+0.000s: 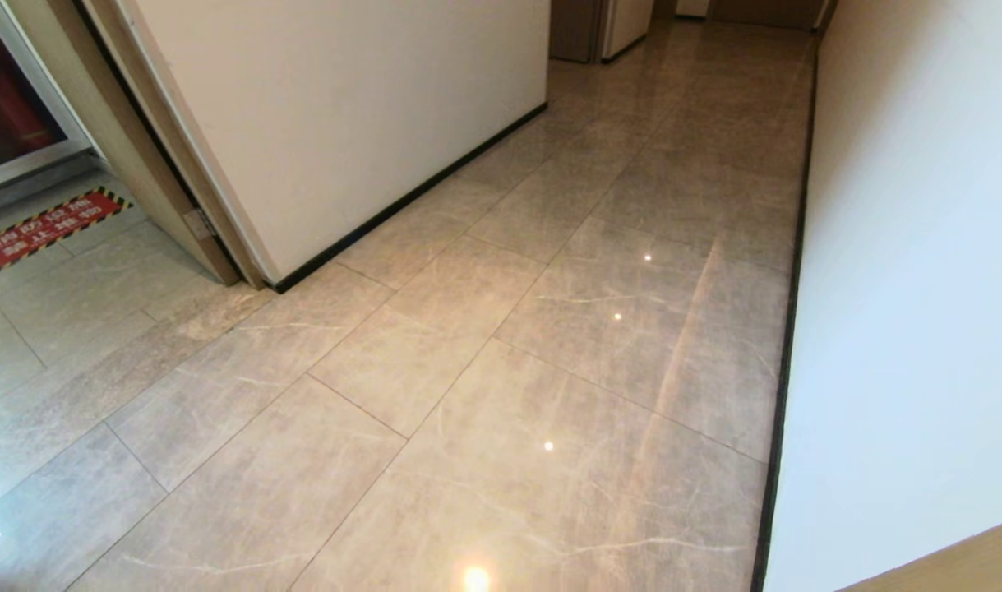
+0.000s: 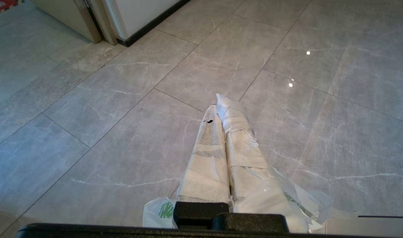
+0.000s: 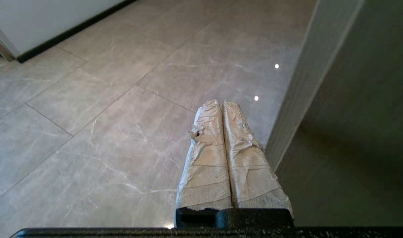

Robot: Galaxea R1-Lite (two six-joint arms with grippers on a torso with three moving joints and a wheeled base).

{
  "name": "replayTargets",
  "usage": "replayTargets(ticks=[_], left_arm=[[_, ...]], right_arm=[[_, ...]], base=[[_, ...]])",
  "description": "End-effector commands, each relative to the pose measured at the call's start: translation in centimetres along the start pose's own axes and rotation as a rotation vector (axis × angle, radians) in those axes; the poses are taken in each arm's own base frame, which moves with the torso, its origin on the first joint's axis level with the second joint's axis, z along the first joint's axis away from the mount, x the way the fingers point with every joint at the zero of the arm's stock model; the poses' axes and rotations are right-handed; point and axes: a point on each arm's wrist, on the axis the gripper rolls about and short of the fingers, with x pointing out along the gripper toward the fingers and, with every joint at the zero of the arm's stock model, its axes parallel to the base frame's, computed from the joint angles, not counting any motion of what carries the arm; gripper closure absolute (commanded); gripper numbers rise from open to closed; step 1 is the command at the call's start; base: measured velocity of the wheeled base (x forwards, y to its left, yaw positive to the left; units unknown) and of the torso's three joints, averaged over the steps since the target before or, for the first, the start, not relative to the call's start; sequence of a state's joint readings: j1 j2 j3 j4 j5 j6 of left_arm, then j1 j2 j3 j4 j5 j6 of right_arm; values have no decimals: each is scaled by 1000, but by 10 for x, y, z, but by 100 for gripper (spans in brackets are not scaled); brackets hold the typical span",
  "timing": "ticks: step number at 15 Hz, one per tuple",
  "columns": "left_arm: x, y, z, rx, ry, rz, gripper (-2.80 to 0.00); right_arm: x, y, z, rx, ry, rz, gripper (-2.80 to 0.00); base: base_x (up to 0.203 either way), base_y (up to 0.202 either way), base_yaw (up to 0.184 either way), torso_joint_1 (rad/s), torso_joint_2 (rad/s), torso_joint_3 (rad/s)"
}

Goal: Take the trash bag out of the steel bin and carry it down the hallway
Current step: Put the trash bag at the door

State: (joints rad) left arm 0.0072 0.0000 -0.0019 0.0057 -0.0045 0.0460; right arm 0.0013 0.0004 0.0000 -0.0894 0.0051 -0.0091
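- Trash bag and steel bin were both absent from the head view; it showed only the hallway (image 1: 550,329) floor of glossy marbled tiles running ahead between a cream wall (image 1: 903,288) and a white partition (image 1: 344,115), with a red warning strip (image 1: 48,226) off to the left. Neither arm appeared.
- Left wrist view: the left gripper (image 2: 221,109) had its taped fingers (image 2: 206,158) pressed together, and the trash bag (image 2: 287,198), thin white plastic with green print, bunched around their base (apparently pinched there, though the actual hold was hidden). Removal looked done and carrying seemed under way.
- Right wrist view: the right gripper (image 3: 221,105) was closed on nothing, near the wall.
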Motion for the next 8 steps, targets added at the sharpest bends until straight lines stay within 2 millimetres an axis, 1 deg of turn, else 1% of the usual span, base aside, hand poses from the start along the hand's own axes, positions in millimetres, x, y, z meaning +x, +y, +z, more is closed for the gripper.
replayTargets(ticks=[1,8], left_arm=[[0,0,0,0,2,0,0],[0,0,0,0,2,0,0]], right_arm=[[2,0,-10,-1,35,1,0],[2,0,-11,0,37,0,0]], base=[[0,0,0,2,6,-193],[0,0,0,3,3,-196]])
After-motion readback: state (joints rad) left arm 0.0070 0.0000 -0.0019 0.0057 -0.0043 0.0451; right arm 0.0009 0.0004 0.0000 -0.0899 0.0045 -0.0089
